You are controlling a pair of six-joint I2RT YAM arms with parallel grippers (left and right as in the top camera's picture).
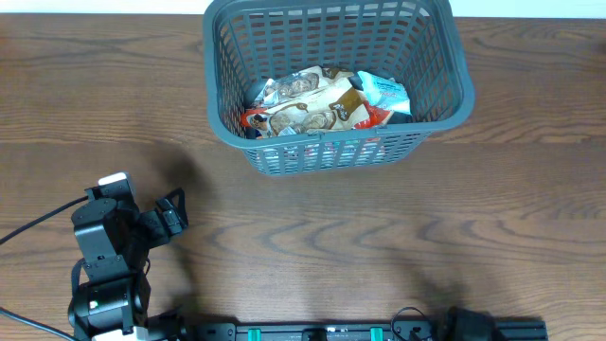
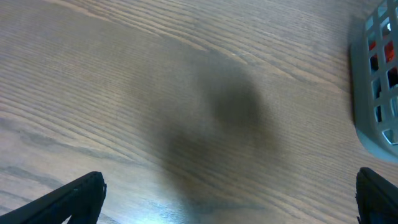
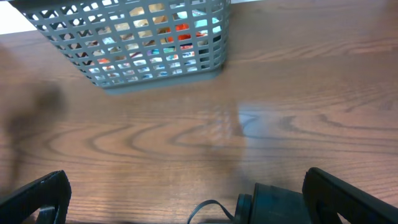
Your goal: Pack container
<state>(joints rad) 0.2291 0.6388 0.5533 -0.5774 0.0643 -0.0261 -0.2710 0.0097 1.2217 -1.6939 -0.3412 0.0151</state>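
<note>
In the overhead view the top edge cuts off the far rim of the container [image 1: 322, 153], and the print on the packets [image 1: 308, 104] inside is too small to read. The left wrist view is sharp. The left fingers [image 2: 78, 198] and the right fingers [image 3: 345, 193] show only in the lower corners, cut by the frame edges.

No legible text, labels or numbers in any view. The snack packets [image 1: 317, 102] in the container [image 1: 461, 66], well ahead of the left gripper [image 1: 174, 212], have printed graphics, but they're too small and blurred to read. Through the lattice, right wrist view shows colour patches only.
</note>
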